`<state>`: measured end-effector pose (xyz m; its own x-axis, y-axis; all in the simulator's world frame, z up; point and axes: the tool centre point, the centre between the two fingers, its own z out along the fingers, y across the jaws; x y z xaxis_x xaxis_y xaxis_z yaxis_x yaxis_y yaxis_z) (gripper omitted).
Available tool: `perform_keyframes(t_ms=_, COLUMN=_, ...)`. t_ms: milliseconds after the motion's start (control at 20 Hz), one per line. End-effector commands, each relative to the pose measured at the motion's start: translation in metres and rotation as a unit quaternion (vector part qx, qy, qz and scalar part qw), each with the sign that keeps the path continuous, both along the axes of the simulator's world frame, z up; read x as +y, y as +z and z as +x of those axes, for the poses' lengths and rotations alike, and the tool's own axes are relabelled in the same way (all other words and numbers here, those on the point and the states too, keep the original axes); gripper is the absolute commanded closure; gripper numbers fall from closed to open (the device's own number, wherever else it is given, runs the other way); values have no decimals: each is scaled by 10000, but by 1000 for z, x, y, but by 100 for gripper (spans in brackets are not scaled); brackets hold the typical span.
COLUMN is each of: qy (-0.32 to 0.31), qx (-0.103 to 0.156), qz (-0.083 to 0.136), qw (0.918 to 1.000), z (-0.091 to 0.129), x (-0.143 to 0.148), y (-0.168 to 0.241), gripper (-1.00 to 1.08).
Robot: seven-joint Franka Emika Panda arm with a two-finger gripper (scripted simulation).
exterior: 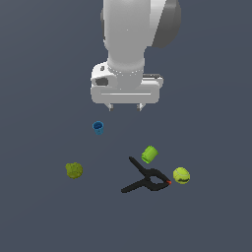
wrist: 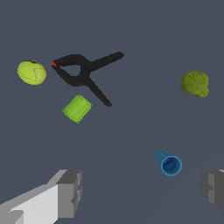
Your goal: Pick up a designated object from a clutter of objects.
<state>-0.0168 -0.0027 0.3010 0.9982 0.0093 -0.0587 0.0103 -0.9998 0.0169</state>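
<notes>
Grey floor (exterior: 39,216), lime-green cylinder (exterior: 149,154) apparently toppled, jaws apart

The arm (exterior: 129,29) is glossy white with a rounded grey joint cap. A wide, flat white block forms the claw (exterior: 125,106), ending in two short pale tips; its fingers (wrist: 69,193) look blocky, grey and ridged.

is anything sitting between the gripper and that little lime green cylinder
Nothing visible does. The open gripper hangs above bare floor, with the lime-green cylinder lying clear. The black clamp lies right beside it on the far side, and the blue cup sits off the line.
</notes>
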Motion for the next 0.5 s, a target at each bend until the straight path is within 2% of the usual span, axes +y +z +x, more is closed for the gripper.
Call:
perform_keyframes(t_ms=0, qy=0, qx=0, qz=0, qw=10000, z=0, x=0, y=0, gripper=-92)
perform_keyframes(t_ms=450, qy=147, qx=-99, qz=-64, qw=9998, z=2, x=-12, y=16, gripper=-92)
